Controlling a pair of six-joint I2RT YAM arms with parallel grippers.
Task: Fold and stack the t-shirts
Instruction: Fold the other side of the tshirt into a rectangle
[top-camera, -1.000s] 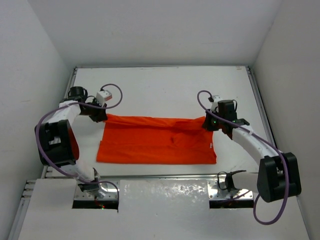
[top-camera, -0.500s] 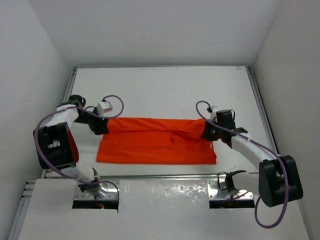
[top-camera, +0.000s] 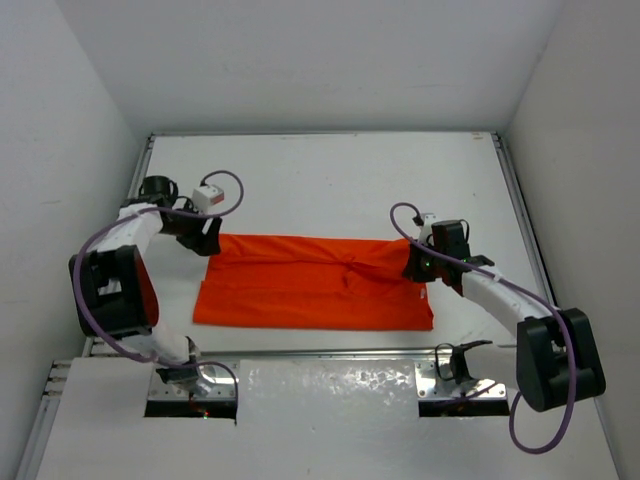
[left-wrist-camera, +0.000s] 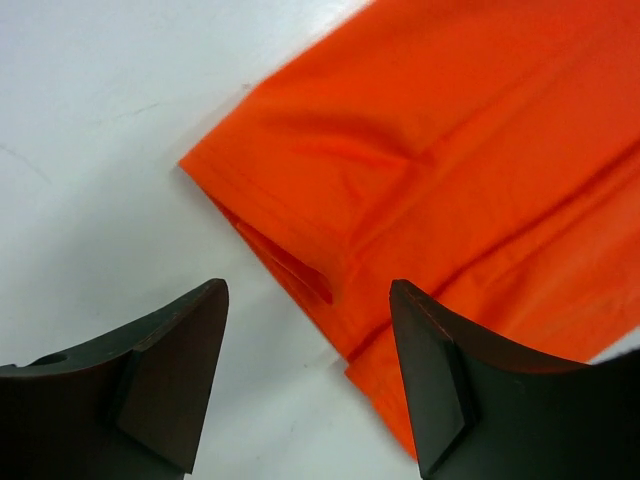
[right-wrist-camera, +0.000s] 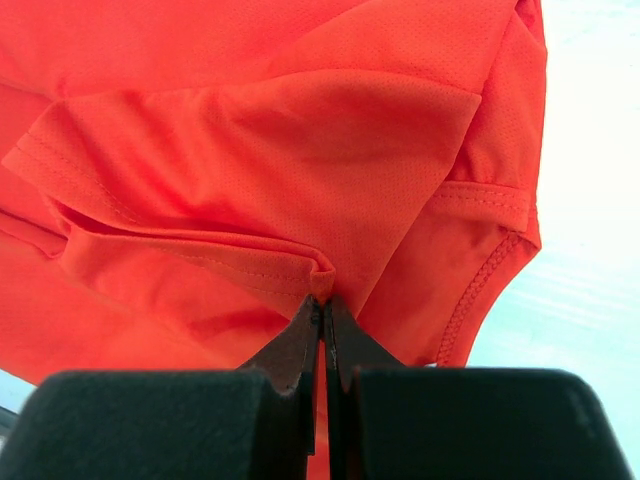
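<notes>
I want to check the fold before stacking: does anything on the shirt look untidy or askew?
Slightly. The t-shirt lies as a folded strip, but its right end is bunched where the right gripper pinches a fold. At the left corner, near the open left gripper, the layers do not line up.

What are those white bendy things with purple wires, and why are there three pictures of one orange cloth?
Those are robot arms, a left arm and a right arm. Each ends in a two-finger gripper, like a pincher. The big picture comes from a camera up high, looking down at the white table. The other two come from little cameras on the arms' wrists, so you see the dark fingers up close. The orange cloth is a t-shirt, folded into a long strip on the table. The right gripper is pinched shut on a fold at one end of it. The left gripper is open, fingers apart near the shirt's other end, holding nothing.
</notes>
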